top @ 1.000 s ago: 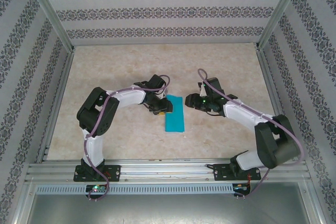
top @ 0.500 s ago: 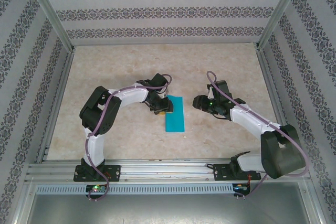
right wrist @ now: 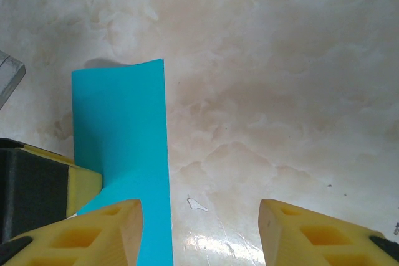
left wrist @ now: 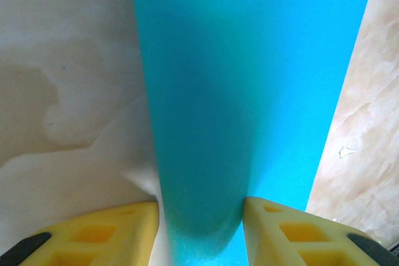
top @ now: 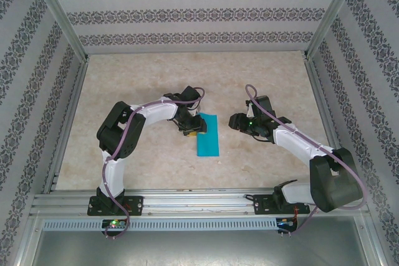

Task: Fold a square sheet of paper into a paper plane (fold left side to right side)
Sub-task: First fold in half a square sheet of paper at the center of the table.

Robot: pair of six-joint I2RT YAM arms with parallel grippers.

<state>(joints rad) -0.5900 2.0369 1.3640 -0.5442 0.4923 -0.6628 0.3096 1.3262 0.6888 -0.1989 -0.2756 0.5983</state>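
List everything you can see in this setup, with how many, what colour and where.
Folded paper sheet: one, teal-blue, mid-table, long rectangle.
Fleck: one, white, on the table close beside the sheet.
Table: one, beige marbled, under everything.
Walls: three, grey-patterned, around the table.
Metal frame: one, silver, near edge and corners.
Left pincer: one, yellow fingers, part open, astride the folded left edge of the sheet.
Right pincer: one, yellow fingers, open, empty, over bare table right of the sheet.

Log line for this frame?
left tool: part open, astride folded left edge of teal sheet | right tool: open, empty, right of sheet | sheet: folded in half on table
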